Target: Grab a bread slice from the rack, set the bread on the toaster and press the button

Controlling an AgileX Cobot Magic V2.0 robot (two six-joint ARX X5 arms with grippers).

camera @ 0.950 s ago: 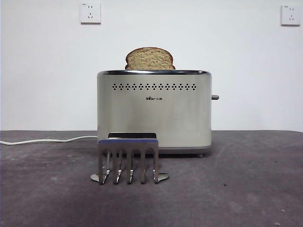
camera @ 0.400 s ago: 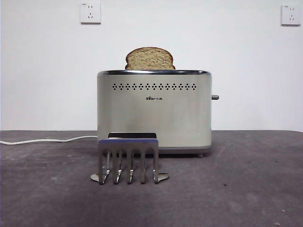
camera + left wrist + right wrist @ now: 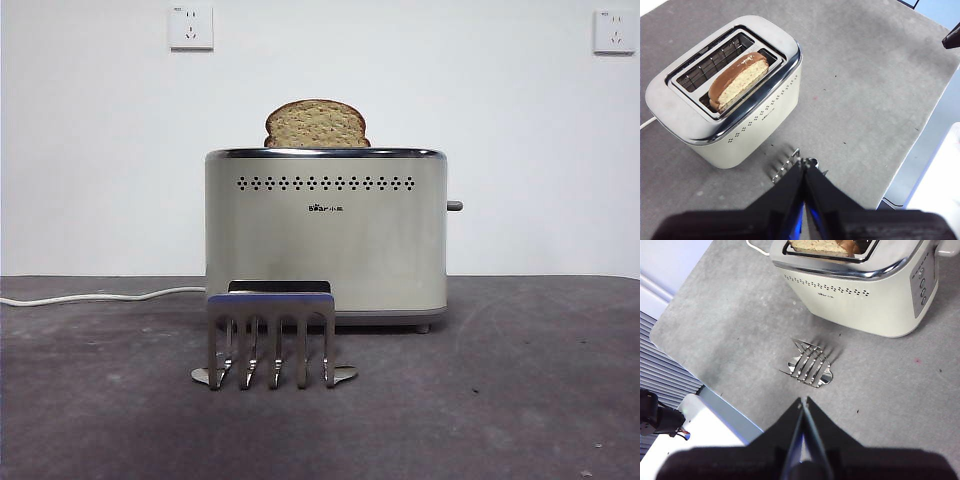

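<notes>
The slice of bread (image 3: pixel 317 124) stands upright in a slot of the cream toaster (image 3: pixel 326 235), its domed top sticking out. It also shows in the left wrist view (image 3: pixel 737 80) and the right wrist view (image 3: pixel 822 245). The silver rack (image 3: pixel 271 338) stands bare in front of the toaster, also in the right wrist view (image 3: pixel 808 363). The button (image 3: pixel 455 206) sticks out of the toaster's right end. My left gripper (image 3: pixel 804 162) is shut and empty, high above the rack. My right gripper (image 3: pixel 803 401) is shut and empty, high above the table's near side.
A white power cord (image 3: pixel 100 296) runs left from the toaster along the dark grey table (image 3: pixel 520 400). Two wall sockets (image 3: pixel 190 27) sit on the white wall behind. The table's edges show in both wrist views.
</notes>
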